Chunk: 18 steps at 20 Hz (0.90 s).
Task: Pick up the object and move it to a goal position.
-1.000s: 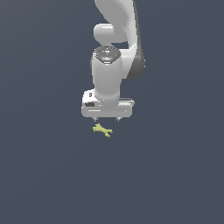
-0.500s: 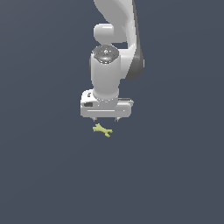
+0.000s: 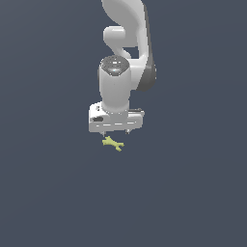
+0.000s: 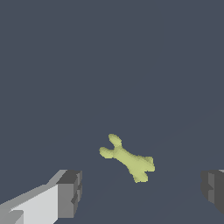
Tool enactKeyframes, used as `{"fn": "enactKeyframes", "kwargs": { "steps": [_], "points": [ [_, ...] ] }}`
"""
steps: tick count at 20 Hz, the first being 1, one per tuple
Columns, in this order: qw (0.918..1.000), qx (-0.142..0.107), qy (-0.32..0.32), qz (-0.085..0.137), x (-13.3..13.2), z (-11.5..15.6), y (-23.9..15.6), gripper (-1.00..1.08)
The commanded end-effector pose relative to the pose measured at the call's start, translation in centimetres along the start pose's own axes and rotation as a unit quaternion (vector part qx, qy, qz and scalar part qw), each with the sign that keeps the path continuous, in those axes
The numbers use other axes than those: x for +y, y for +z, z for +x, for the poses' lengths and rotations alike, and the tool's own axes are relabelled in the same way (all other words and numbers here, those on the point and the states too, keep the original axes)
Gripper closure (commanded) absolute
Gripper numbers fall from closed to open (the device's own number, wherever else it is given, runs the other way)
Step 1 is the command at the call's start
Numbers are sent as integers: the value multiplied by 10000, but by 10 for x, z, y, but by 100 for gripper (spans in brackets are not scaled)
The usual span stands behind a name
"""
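Wrist view: claw point(image 4: 140, 194) spread wide above twig point(image 4: 127, 159), long axis slanting between the fingers point(image 4: 69, 192), nothing gripped.

yellow-green object point(image 4: 128, 160), white gripper point(image 3: 116, 131) – grey pads point(image 4: 70, 193)

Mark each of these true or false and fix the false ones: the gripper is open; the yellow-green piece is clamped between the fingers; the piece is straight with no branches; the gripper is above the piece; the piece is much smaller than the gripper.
1. The gripper is open. True: in the wrist view its fingers stand wide apart.
2. The yellow-green piece is clamped between the fingers. False: it lies free on the dark surface, touching neither finger.
3. The piece is straight with no branches. False: it forks into short prongs at both ends.
4. The gripper is above the piece. True: in the exterior view the piece lies just below the fingertips.
5. The piece is much smaller than the gripper. True.
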<state>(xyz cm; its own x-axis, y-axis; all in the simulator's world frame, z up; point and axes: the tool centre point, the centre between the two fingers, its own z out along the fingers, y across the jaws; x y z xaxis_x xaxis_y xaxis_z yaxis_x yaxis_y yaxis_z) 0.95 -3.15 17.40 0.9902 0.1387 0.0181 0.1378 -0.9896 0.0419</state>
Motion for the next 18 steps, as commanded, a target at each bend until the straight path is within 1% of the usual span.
{"fn": "enactKeyframes", "kwargs": {
  "steps": [1, 5, 9, 13, 18],
  "points": [
    [9997, -10, -225, 1, 2, -2, 6, -92],
    [9977, -25, -678, 6, 4, -6, 18, -92],
    [9928, -40, -1194, 19, 7, -11, 31, -92],
    [9853, -51, -1709, 37, 9, -16, 44, -92],
    [9720, -57, -2348, 68, 12, -22, 59, -92]
  ]
}}
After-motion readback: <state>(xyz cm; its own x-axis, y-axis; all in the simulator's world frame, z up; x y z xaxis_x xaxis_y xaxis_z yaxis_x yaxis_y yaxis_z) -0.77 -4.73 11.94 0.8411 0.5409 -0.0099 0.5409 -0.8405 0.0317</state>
